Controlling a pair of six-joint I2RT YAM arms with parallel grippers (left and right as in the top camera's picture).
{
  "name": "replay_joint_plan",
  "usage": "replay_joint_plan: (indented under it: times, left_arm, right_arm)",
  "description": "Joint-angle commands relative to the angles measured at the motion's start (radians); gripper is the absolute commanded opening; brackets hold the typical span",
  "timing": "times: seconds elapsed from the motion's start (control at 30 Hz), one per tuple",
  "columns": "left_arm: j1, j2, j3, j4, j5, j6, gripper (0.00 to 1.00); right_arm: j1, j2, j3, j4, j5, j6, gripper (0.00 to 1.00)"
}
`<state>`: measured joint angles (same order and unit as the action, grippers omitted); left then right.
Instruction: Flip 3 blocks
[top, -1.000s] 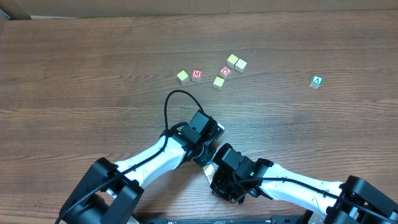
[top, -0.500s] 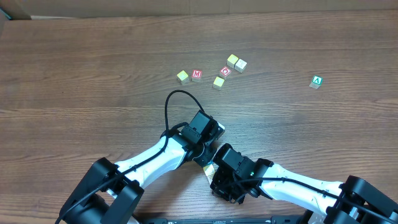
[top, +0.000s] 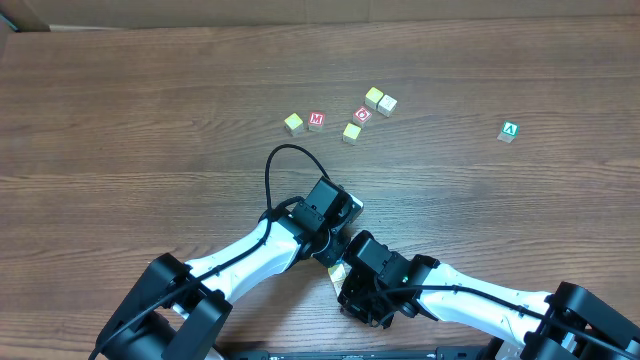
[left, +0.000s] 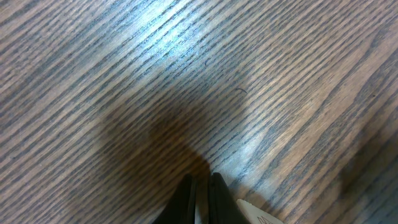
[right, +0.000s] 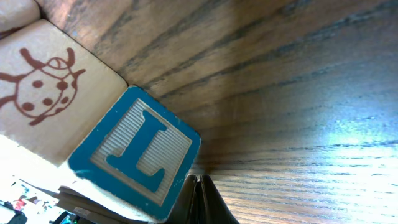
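1. Overhead: four pale blocks (top: 293, 122) (top: 351, 132) (top: 373, 96) (top: 387, 104) on far surface (top: 150, 120), two red cubes (top: 316, 120) (top: 362, 114) mixed among them; one A block (top: 510, 130) well apart, right.
2. One T block (right: 134, 152) between both arms, just beside right end effector (right: 199, 186), shut, empty.
3. Left end effector (left: 200, 186) shut, empty.

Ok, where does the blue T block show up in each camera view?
Overhead: blue T block, probably the pale bit between the two wrists, bottom centre; letter unseen.
Left wrist: only a pale corner at the bottom edge, right of the shut left end effector; possibly that block.
Right wrist: lower left, letter up, just left of the shut right end effector.
Shared landmark: the wood-grain table.
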<state>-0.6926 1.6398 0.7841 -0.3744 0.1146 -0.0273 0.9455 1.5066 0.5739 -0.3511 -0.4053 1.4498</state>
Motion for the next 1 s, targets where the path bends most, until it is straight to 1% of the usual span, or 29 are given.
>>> replay_joint_plan:
  times: [0.0, 0.3, 0.53, 0.97]
  left_arm:
    - [-0.035, 0.023, -0.024, -0.016, 0.096, -0.026, 0.04]
    - [-0.035, 0.023, -0.024, -0.016, 0.096, -0.026, 0.04]
    - [-0.035, 0.023, -0.024, -0.016, 0.096, -0.026, 0.04]
    - [-0.033, 0.023, -0.024, -0.021, 0.084, -0.026, 0.04]
  right_arm:
    - [-0.002, 0.011, 0.003, 0.034, 0.060, 0.018, 0.04]
    - [0.000, 0.011, 0.003, 0.043, 0.052, 0.021, 0.04]
    - [0.043, 0.011, 0.003, 0.068, 0.082, 0.049, 0.04]
    - [0.048, 0.011, 0.003, 0.027, 0.113, 0.069, 0.04]
